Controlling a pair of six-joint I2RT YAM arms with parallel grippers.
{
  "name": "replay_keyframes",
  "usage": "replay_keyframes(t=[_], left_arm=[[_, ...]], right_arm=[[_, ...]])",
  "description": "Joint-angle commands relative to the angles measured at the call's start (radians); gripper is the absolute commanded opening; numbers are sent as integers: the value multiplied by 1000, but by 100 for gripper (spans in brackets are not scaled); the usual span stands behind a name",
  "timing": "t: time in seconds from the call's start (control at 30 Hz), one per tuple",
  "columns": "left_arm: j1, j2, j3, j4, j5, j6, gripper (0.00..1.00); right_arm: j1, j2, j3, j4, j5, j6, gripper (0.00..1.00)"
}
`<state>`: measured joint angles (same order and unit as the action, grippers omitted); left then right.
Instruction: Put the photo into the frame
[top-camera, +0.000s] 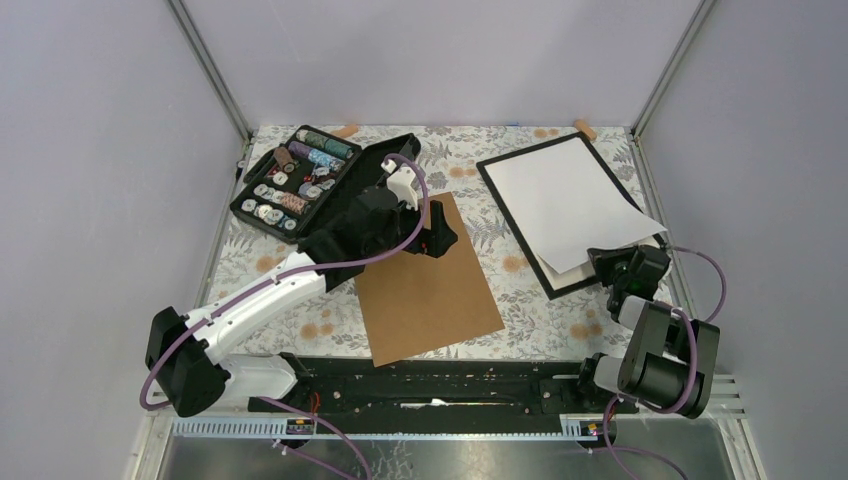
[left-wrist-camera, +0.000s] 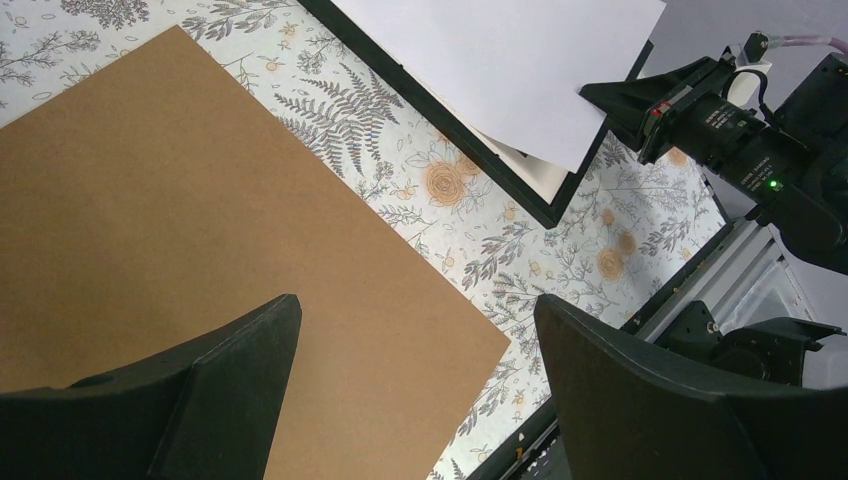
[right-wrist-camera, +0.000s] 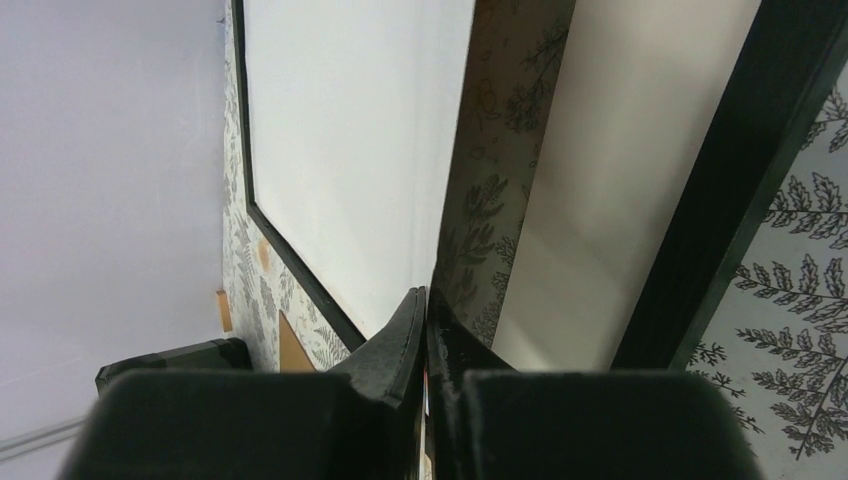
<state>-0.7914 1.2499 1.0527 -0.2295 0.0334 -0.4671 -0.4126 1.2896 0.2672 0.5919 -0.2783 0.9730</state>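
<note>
The photo (top-camera: 570, 200) lies white back up, skewed across the black frame (top-camera: 520, 238) at the right of the table. Its near right corner overhangs the frame's edge. My right gripper (top-camera: 612, 262) is shut on the photo's near edge. In the right wrist view the fingers (right-wrist-camera: 427, 300) meet on the thin sheet (right-wrist-camera: 350, 150), and the cream mat (right-wrist-camera: 620, 200) and black frame rail (right-wrist-camera: 720, 200) lie beneath it. My left gripper (top-camera: 440, 228) hovers open and empty over the brown backing board (left-wrist-camera: 200, 200). The left wrist view also shows the photo (left-wrist-camera: 500, 60) and a frame corner (left-wrist-camera: 460, 145).
The brown backing board (top-camera: 425, 285) lies at the middle of the floral cloth, left of the frame. A black case of thread spools (top-camera: 300, 180) stands open at the back left. The enclosure walls close in the sides, and the black base rail (top-camera: 440, 385) runs along the near edge.
</note>
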Motion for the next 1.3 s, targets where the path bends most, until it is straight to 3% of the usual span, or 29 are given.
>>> replay_keyframes(t=[0.0,0.17,0.33,0.47,0.7,0.83,1.27], left_arm=[[-1,-33,-2,50,1,13,92],[-2,-35,-4,51,9,12,92],[-2,-39,-7,51,13,12,92],[-6,-44,-8,51,17,12,92],[-14,-58,-8,48,11,16,92],[-17,-59,-11,53,26,15,93],[-56,12,-9,-28,21,18,99]], right_arm=[[5,-44,53,-35,46,-32,7],[5,-95,85,-160,74,-72,28],[6,-172,180,-453,122,-163,66],[7,-242,252,-675,160,-261,83],[10,-314,397,-968,232,-457,86],[76,-213,438,-939,6,-500,87],[741,121,469,-677,-121,-382,87]])
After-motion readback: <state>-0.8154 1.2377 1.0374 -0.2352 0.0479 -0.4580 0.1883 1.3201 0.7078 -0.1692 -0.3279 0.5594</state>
